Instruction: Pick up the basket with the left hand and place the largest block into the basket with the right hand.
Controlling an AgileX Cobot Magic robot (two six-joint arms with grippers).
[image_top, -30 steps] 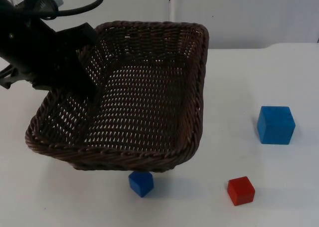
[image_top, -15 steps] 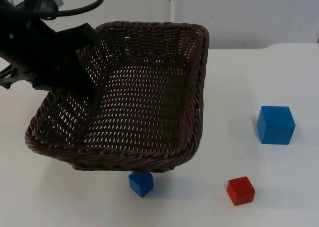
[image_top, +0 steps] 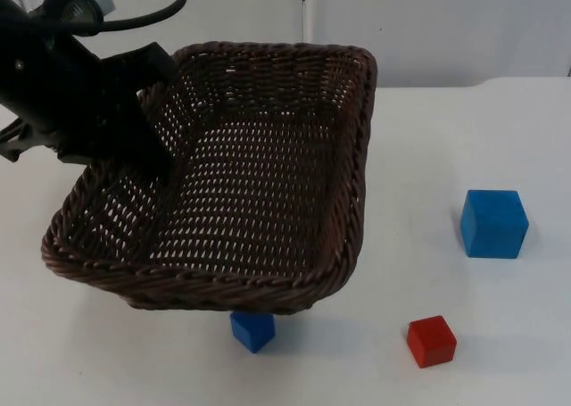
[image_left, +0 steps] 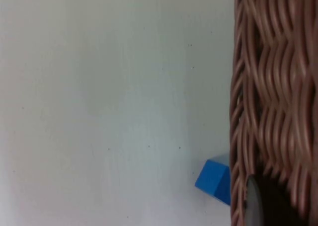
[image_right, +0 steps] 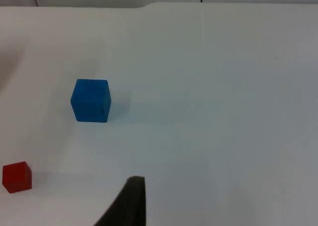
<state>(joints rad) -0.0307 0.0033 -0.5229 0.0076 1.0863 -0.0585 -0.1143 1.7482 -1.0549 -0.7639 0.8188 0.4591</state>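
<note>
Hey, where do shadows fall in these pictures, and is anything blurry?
Top view: the lifted basket shades the table beneath it, partly covering the small blue block. Left wrist view: the wicker is soft, out of focus. Right wrist view: the big blue block casts a faint shadow.

A robot test bench in a lab: a bare white table top point(image_top: 446, 138) ends at a plain grey partition wall point(image_top: 464, 22), and there are mere practice props, a brown woven wicker basket point(image_top: 268, 272) held in the left gripper, and coloured cubes.
</note>
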